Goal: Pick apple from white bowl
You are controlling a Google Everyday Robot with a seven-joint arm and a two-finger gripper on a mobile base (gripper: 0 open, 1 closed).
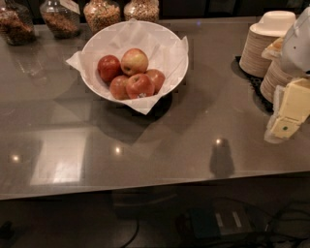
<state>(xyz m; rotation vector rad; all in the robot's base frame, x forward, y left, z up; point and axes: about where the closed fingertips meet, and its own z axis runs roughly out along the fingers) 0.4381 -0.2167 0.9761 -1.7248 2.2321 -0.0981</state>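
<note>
The white bowl (97, 91), wide and lined with crumpled white paper, stands on the grey counter at the back left of centre. It holds several apples. The palest apple (134, 61), yellowish-pink with a red blush, lies on top at the back. Darker red apples lie to its left (109, 67) and in front (139, 85). My gripper (286, 114), with pale yellow pads, hangs at the right edge of the view, well above the counter. It is far to the right of the bowl and holds nothing that I can see.
Several glass jars of dry goods (101, 12) line the back edge. Stacks of beige disposable bowls (264, 43) stand on a black mat (252, 82) at the right, just behind my gripper. The counter's front edge (145, 189) runs across below.
</note>
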